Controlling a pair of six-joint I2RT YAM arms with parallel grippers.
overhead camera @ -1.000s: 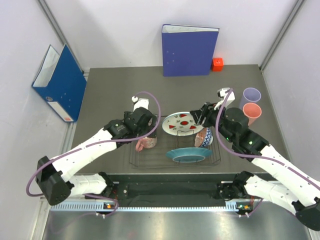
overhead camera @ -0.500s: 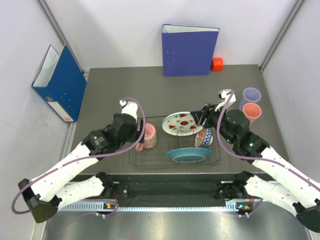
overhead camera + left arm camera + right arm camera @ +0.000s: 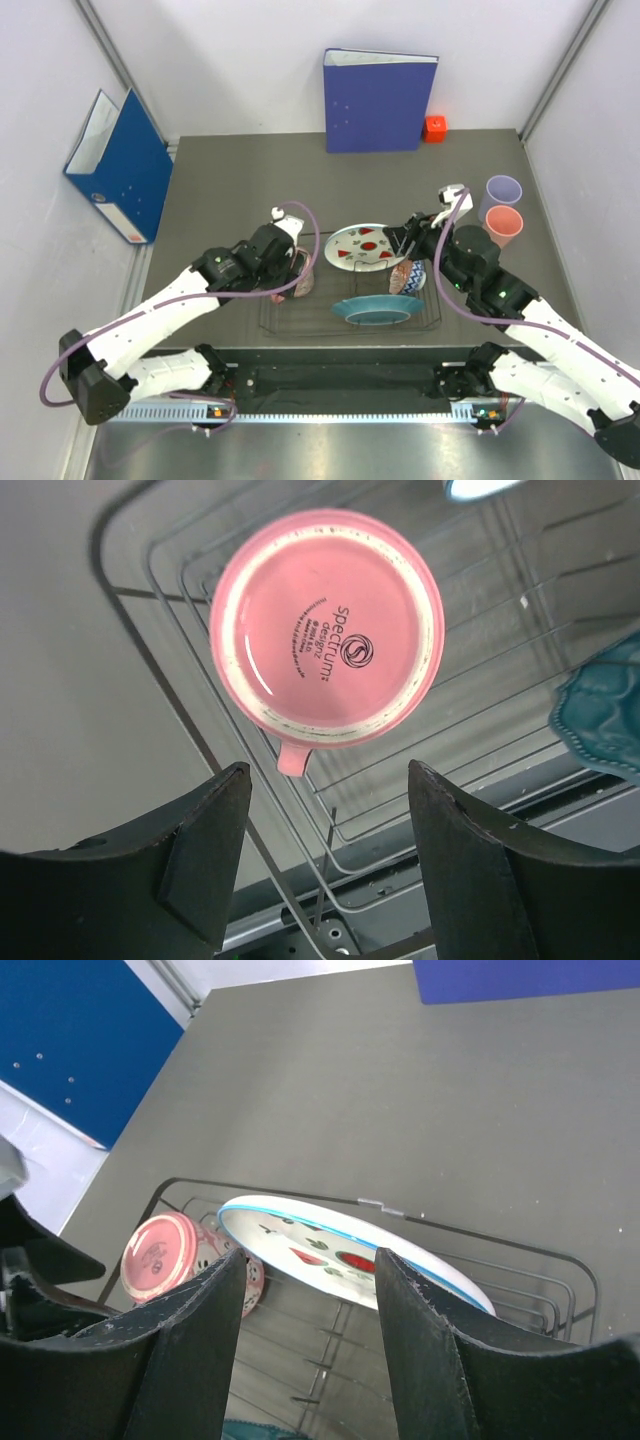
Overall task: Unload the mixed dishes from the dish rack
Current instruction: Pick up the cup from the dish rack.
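The left claw point(image 3: 328, 777) is spread, its two black fingers touching nothing. Just past its tips a pink cup point(image 3: 327, 640) sits upside down in the dish rack point(image 3: 160, 590). The cup's glossy round base faces up, with a pale ring, a printed stamp and a small handle stub. The rack is a rectangle of thin dark wire. To that claw's right a teal plate point(image 3: 378, 310) with an embossed, scalloped rim leans in the rack.

Just ahead of the right claw point(image 3: 310, 1257) a smooth white plate point(image 3: 330, 1245), blue-edged with red watermelon marks, stands tilted. This claw is also spread and pinches nothing. A small patterned bowl point(image 3: 408, 276) sits under it. To its right, outside the rack, a lavender cup point(image 3: 502, 190) and a second pink cup point(image 3: 505, 226) stand upright.

In all there are three cups, two plates and one bowl.
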